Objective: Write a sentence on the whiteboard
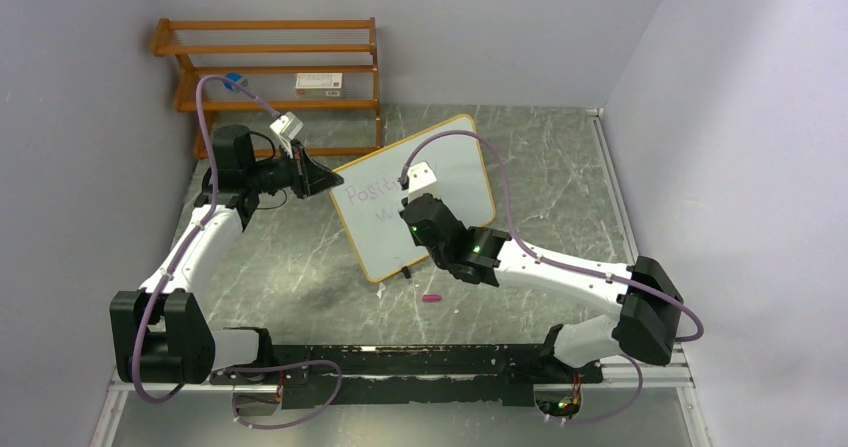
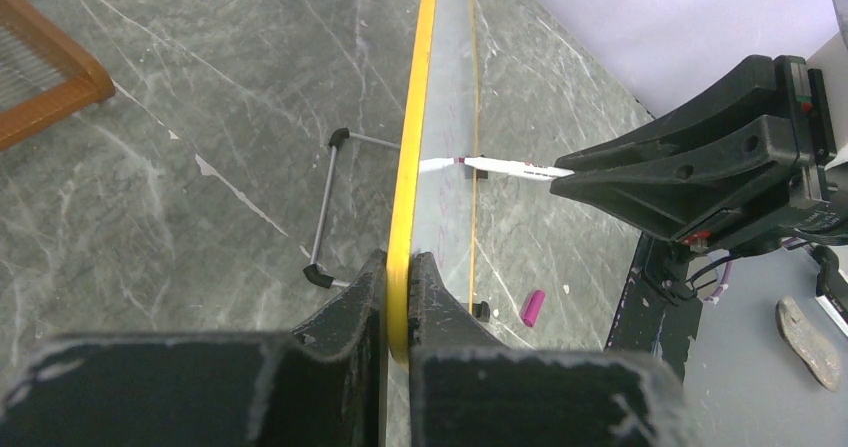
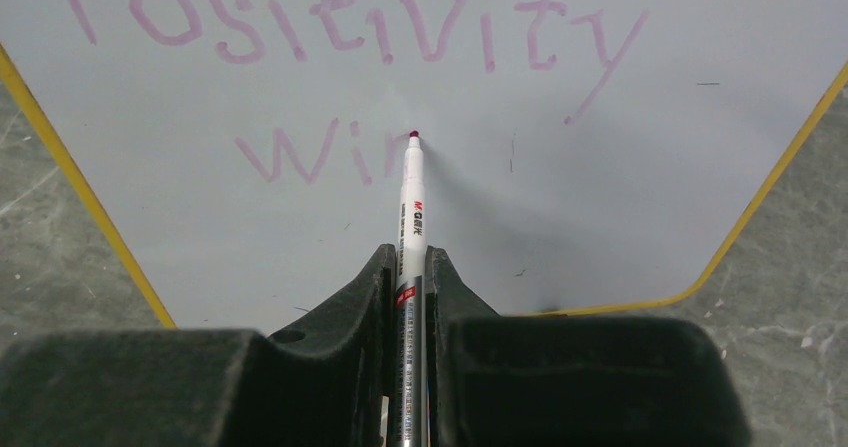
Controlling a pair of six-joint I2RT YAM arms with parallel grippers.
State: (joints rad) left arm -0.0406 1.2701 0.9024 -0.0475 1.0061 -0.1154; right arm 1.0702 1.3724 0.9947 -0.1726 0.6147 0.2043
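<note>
The sentence (image 3: 330, 22) is in purple on the whiteboard (image 1: 462, 172). The upper line reads "Positivity". The lower line so far shows "wi" and the first stroke of a further letter. The whiteboard stands upright on its edge around the middle of the table (image 1: 560, 187), turned at an angle so its written face looks toward the near right corner. Its thin frame looks yellow in the wrist views. A wire foot with black tips (image 2: 325, 207) props it from behind.

A white marker (image 3: 412, 197) has its purple tip against the board at the end of the lower line's last stroke. The right claw (image 3: 405, 257) grips the marker's barrel, which lies lengthwise between the two narrow fingers and juts out past them. The left claw (image 2: 398, 267) is clamped on the board's frame at the edge nearest the table's left side, one finger on each face.

A pink marker cap (image 1: 432, 296) lies on the table just off the board's near corner, toward the near edge. A wooden shelf rack (image 1: 270, 67) stands at the far left corner, with a small flat box (image 1: 320, 83) on one of its shelves.
</note>
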